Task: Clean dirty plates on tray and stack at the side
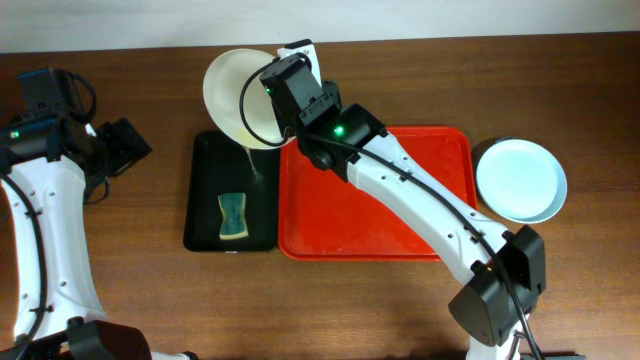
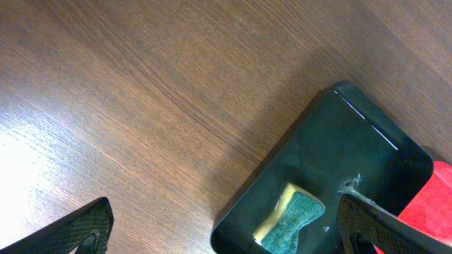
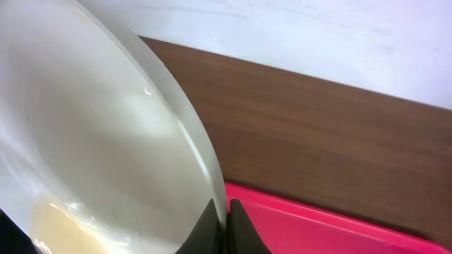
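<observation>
Starting at the table's left edge, my left gripper (image 1: 128,148) hangs spread wide, idle, beside the black tray (image 1: 192,200) with its sponge (image 1: 232,216). My right gripper (image 3: 227,227) pinches the rim of the white plate (image 1: 235,95), tilted above that tray's far end, I think for draining. The red tray (image 1: 380,235) holds no plate. One mint plate (image 1: 520,180) lies just beside its right edge.

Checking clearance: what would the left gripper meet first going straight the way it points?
Likely the black tray, near its corner by the sponge; otherwise bare table; depth is unclear.
</observation>
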Robot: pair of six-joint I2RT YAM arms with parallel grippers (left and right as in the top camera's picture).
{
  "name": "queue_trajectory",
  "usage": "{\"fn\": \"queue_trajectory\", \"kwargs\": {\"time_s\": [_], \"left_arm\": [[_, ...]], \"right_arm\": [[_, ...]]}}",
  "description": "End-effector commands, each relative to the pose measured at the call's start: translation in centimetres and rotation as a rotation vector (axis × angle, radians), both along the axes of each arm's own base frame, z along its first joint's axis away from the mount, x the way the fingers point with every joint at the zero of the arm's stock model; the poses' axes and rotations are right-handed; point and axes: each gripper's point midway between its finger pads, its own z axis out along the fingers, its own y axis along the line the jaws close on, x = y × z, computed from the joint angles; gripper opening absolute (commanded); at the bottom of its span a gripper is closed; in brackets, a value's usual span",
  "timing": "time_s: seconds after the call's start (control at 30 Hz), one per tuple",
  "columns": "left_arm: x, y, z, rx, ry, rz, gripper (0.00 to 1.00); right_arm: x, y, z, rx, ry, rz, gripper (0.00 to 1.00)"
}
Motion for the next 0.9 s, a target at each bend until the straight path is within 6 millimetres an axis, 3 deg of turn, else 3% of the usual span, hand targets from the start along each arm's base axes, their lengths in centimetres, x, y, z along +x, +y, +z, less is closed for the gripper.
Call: {"fn": "queue_trajectory", "kwargs": {"time_s": [0.0,0.27,0.43,0.73,0.87], "left_arm": [[0.0,0.0,0.0,-0.012,-0.003,0.011,0.99],[0.0,0.0,0.0,-0.011,-0.003,0.011,0.99],[0.0,0.0,0.0,-0.011,-0.003,0.012,0.99],[0.0,0.0,0.0,-0.011,-0.003,0.012,0.99],[0.0,0.0,0.0,-0.012,-0.002,0.012,0.99]], "right_arm": [[-0.2,0.1,2.3,-0.066,-0.084,-0.002,0.04],[-2.8,2.4,4.6,-0.317,-0.234,0.035,0.04],[-4.3,3.5,5.2,-0.352,-0.267,0.03,0.04],[-5.4,4.1,8.0,-0.553,-0.386,0.031,0.04],[-5.9,5.2,8.7,-0.561,-0.417,0.053,0.04]]}}
